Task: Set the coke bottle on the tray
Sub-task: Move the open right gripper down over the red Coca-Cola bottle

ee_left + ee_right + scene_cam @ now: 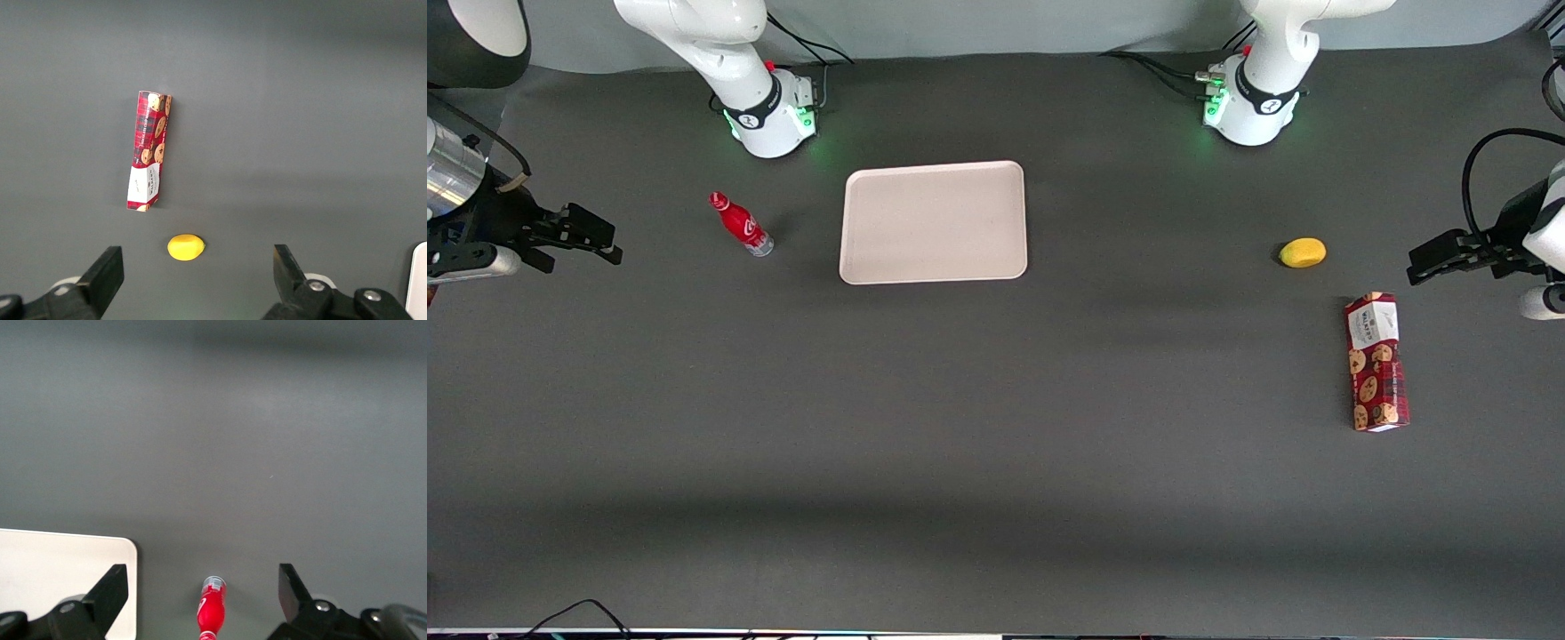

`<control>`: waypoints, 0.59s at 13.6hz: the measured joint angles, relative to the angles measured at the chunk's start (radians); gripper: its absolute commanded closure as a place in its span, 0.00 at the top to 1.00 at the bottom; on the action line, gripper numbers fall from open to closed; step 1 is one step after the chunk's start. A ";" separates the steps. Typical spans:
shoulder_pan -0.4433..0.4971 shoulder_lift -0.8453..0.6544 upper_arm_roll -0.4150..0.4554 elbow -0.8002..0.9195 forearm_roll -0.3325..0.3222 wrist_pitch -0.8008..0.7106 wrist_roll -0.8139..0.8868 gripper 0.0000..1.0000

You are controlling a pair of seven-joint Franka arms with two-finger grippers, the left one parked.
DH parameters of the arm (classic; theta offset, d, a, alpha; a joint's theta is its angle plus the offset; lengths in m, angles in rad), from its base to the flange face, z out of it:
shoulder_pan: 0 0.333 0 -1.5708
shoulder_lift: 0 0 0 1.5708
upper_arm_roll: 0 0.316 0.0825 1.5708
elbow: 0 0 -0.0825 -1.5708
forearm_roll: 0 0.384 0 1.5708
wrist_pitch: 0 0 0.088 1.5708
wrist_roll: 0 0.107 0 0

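Observation:
The coke bottle [741, 224], small and red with a red cap and a clear base, stands on the dark table beside the tray [934, 222], toward the working arm's end. The tray is flat, pale pinkish-beige, and nothing lies on it. My gripper [609, 246] hovers open, well apart from the bottle and farther toward the working arm's end of the table. In the right wrist view the coke bottle [212, 608] shows between the spread fingers of the gripper [203, 577], untouched, with a corner of the tray [60, 577] beside it.
A yellow lemon-like fruit [1303, 252] and a red cookie box [1376, 362] lie toward the parked arm's end of the table. The left wrist view shows the same fruit [185, 247] and box [149, 151].

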 measured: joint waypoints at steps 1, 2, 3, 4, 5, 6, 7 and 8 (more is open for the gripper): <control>0.007 0.000 0.000 0.000 -0.011 0.000 0.009 1.00; 0.010 0.000 0.000 0.000 -0.019 -0.001 0.017 1.00; 0.011 0.001 0.000 0.000 -0.022 -0.001 0.020 1.00; 0.011 0.002 0.000 0.000 -0.023 -0.005 0.020 1.00; 0.011 0.003 0.000 -0.001 -0.023 -0.026 0.020 1.00; 0.011 0.004 0.000 -0.006 -0.024 -0.061 0.020 1.00; 0.012 0.002 0.000 -0.020 -0.024 -0.083 0.021 1.00; 0.013 -0.009 0.000 -0.048 -0.024 -0.086 0.021 1.00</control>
